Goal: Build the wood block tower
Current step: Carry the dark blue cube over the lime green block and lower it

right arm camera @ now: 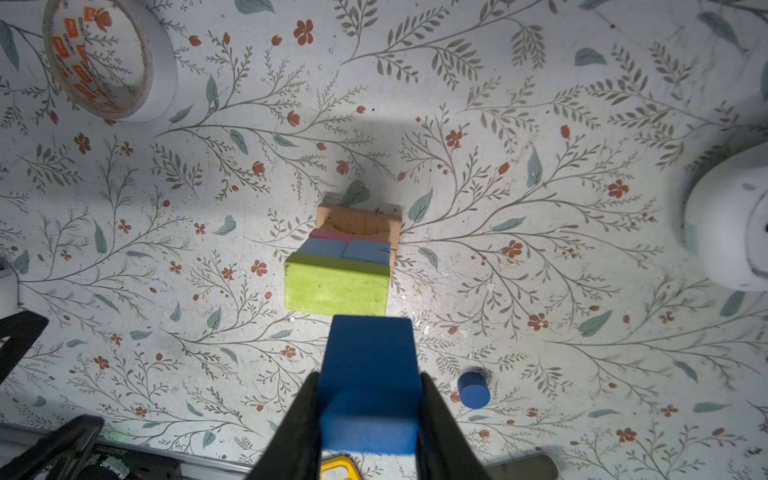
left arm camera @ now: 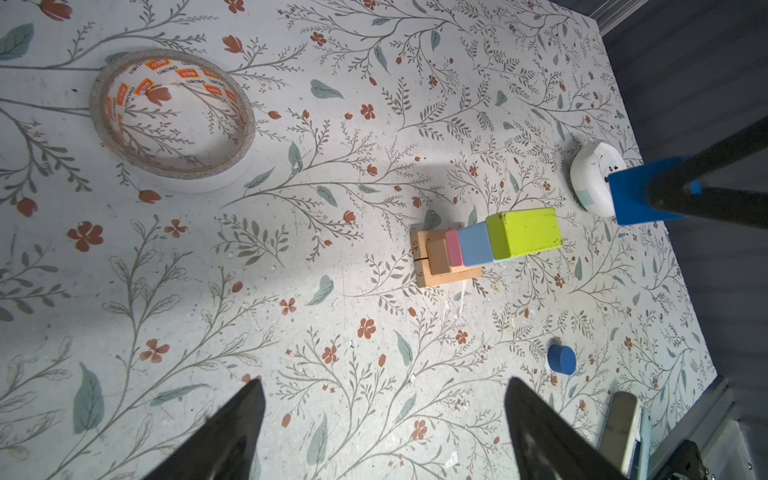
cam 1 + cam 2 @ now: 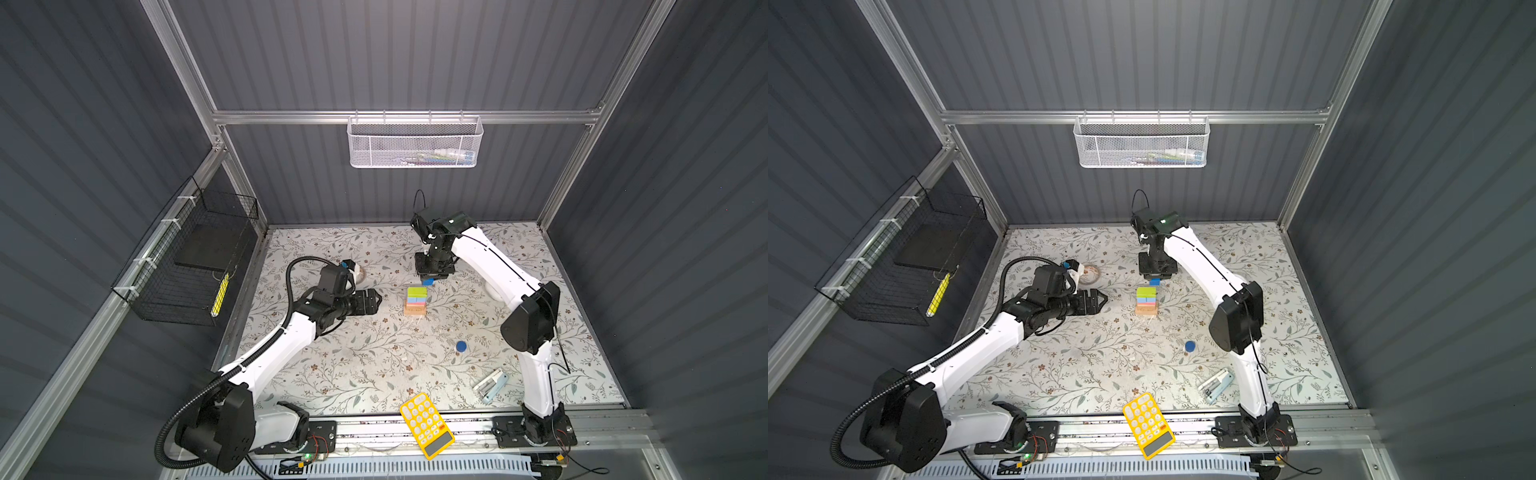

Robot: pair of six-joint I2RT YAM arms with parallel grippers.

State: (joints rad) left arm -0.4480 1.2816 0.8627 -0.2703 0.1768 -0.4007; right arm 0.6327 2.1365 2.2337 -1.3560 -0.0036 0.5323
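Note:
The tower (image 3: 415,302) stands mid-table in both top views: tan bars at the base, then a pink bar, two light-blue cubes and a lime-green bar (image 1: 336,289) on top. My right gripper (image 1: 369,374) is shut on a dark-blue cube (image 1: 368,345), which hangs in the air just past the tower's far side, apart from it (image 3: 428,281). A dark-blue short cylinder (image 3: 461,346) lies on the table nearer the front right. My left gripper (image 2: 384,382) is open and empty, hovering left of the tower (image 3: 377,300).
A tape roll (image 3: 360,274) lies behind the left gripper. A yellow calculator (image 3: 427,424) overhangs the front rail, and a pale-blue stapler (image 3: 491,385) lies at the front right. A black wire basket (image 3: 187,266) hangs on the left wall, a white mesh basket (image 3: 415,143) on the back.

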